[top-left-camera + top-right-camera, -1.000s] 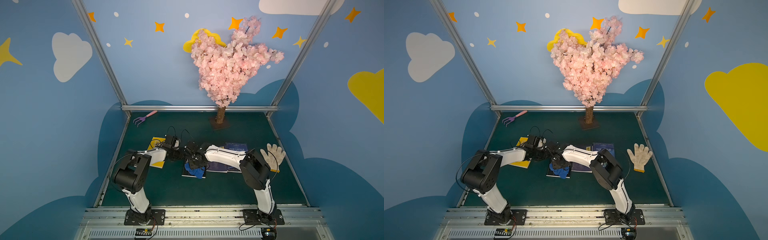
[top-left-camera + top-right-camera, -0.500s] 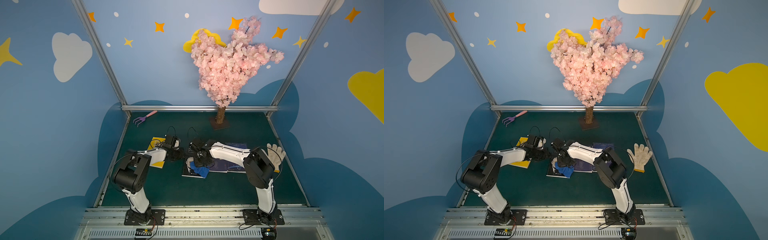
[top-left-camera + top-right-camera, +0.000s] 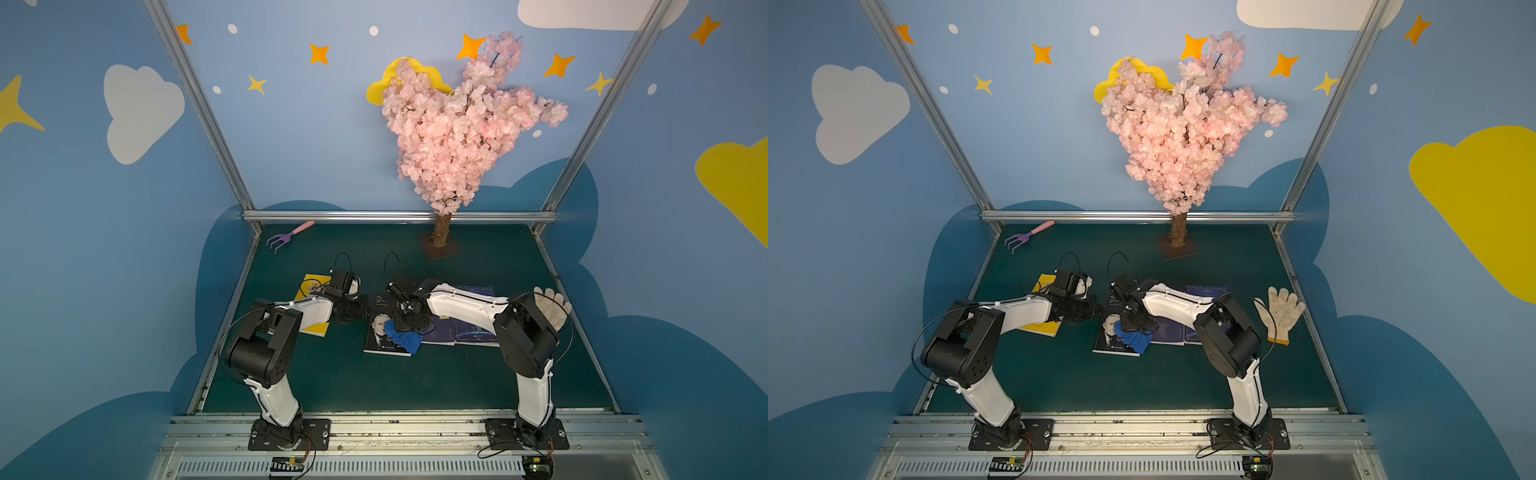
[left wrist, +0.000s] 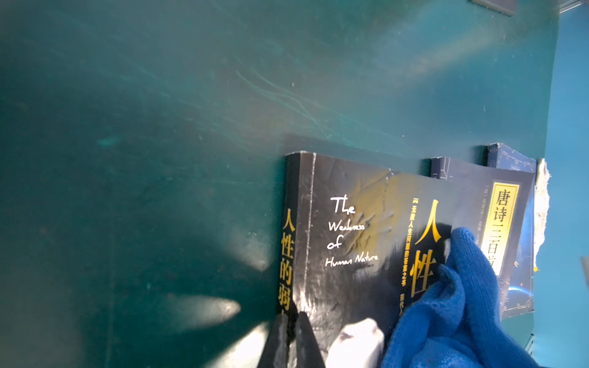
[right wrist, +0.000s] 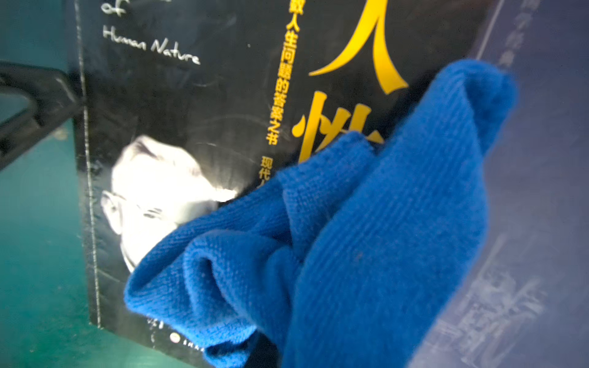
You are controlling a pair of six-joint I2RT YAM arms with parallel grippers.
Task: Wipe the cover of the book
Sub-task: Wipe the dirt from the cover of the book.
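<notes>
The black book (image 3: 380, 332) (image 3: 1109, 334), with a man's portrait and gold lettering on its cover, lies flat on the green mat. A crumpled blue cloth (image 3: 402, 338) (image 3: 1134, 340) (image 5: 366, 223) rests on the cover's right half. My right gripper (image 3: 409, 322) (image 3: 1138, 322) is shut on the cloth from above, and the cloth hides its fingers in the right wrist view. My left gripper (image 3: 365, 309) (image 4: 292, 318) is shut, with its tips against the book's spine edge (image 4: 288, 255).
A yellow book (image 3: 309, 284) lies under my left arm. Dark blue books (image 3: 471, 332) sit just right of the black one, partly under my right arm. There is a white glove (image 3: 550, 307) at the right edge, a purple rake (image 3: 286, 237) at the back left and a blossom tree (image 3: 440, 241) at the back.
My right gripper swept the cloth across the cover, steadily toward the right. My left gripper has stayed at the spine.
</notes>
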